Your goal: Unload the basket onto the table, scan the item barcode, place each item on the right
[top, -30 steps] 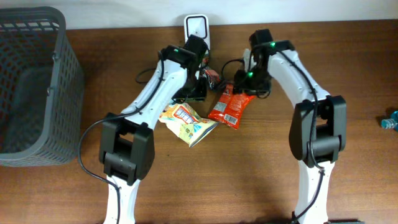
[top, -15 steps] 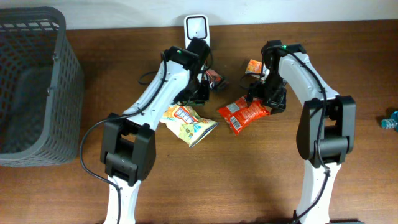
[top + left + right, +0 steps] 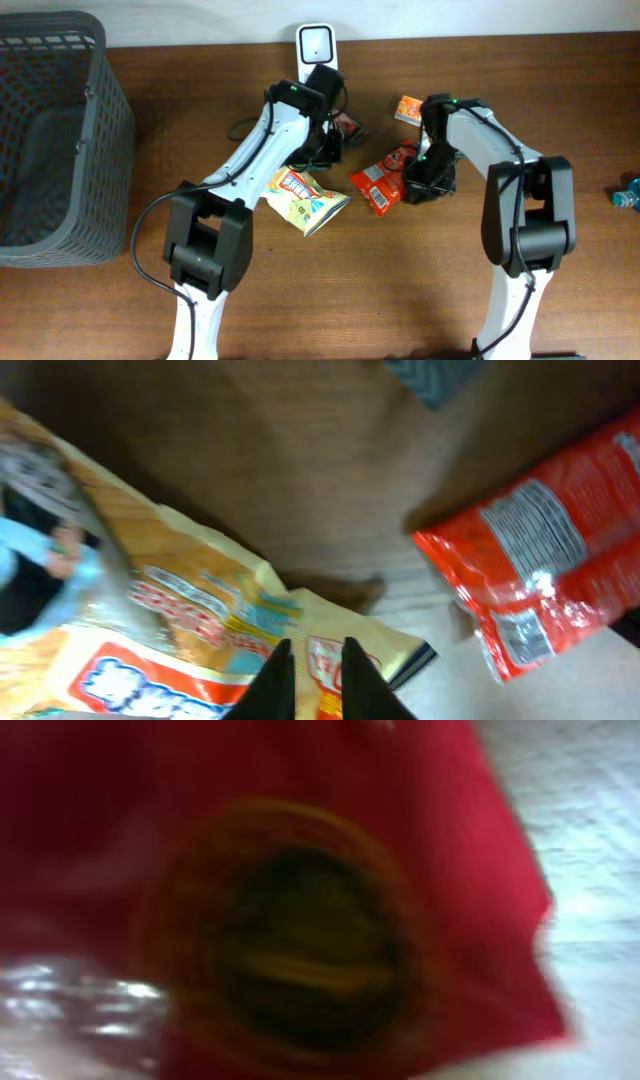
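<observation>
A red snack bag [image 3: 380, 182] lies at the table's middle, and my right gripper [image 3: 422, 184] is down on its right end, shut on it. The right wrist view shows only blurred red bag [image 3: 300, 920] pressed close, with the fingers hidden. My left gripper [image 3: 322, 150] hovers over a yellow snack bag [image 3: 303, 200]. In the left wrist view its fingertips [image 3: 275, 670] stand almost together above the yellow bag [image 3: 180, 620], with nothing visibly pinched between them. The red bag [image 3: 545, 570] shows at the right there. A white scanner [image 3: 316, 45] stands at the back edge.
A dark mesh basket [image 3: 55, 140] fills the left side. A small orange packet [image 3: 407, 108] and a dark packet [image 3: 348, 126] lie behind the bags, near the scanner. A blue object [image 3: 628, 195] sits at the far right edge. Black cables trail by the left arm.
The right arm moved rightward, then came down and shut on the red bag's right end. The left gripper's fingers have drawn together.
</observation>
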### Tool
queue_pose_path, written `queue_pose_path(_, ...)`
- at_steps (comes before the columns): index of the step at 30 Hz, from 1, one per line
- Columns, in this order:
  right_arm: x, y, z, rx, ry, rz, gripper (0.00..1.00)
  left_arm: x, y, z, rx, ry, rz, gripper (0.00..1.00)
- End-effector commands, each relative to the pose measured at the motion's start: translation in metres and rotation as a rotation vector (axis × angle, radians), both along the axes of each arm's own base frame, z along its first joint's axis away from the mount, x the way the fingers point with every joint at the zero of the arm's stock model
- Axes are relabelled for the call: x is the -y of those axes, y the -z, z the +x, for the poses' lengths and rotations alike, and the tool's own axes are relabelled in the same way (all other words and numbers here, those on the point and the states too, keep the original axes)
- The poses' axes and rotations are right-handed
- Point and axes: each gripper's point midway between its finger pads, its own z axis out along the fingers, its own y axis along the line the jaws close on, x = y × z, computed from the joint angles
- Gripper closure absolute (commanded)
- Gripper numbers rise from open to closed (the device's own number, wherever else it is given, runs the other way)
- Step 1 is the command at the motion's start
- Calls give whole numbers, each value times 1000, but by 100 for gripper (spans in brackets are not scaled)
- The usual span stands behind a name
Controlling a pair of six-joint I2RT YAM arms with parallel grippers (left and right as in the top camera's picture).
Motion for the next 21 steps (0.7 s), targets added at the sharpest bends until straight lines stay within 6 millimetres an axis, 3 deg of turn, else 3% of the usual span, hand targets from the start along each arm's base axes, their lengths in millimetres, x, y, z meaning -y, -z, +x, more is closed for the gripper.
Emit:
queue_pose_path(1, -44, -3, 13, 43, 83, 106, 84, -12, 3, 3, 2, -32, 30, 83)
queue_pose_path(6, -84, -13, 43, 119, 211, 243, 81, -14, 9, -1, -16, -32, 39, 82)
queue_pose_path(8, -86, -24, 50, 155, 176, 278, 76, -15, 13, -4, -25, -32, 44, 81)
queue_pose_path(11, -67, -60, 62, 233, 12, 273, 49, -12, 27, 1, 2, -32, 25, 79)
queue_pose_path(14, -35, -80, 77, 317, -115, 208, 10, -11, 36, 3, 13, -32, 20, 73)
queue_pose_path(15, -23, -78, 82, 345, -141, 188, 3, -11, 38, 4, 20, -32, 17, 71)
queue_pose_path(17, -18, -67, 85, 354, -150, 188, 1, -14, 38, 8, 36, -39, 29, 70)
queue_pose_path(21, -30, -39, 86, 342, -144, 255, 1, -34, 38, 19, 34, -112, 26, 72)
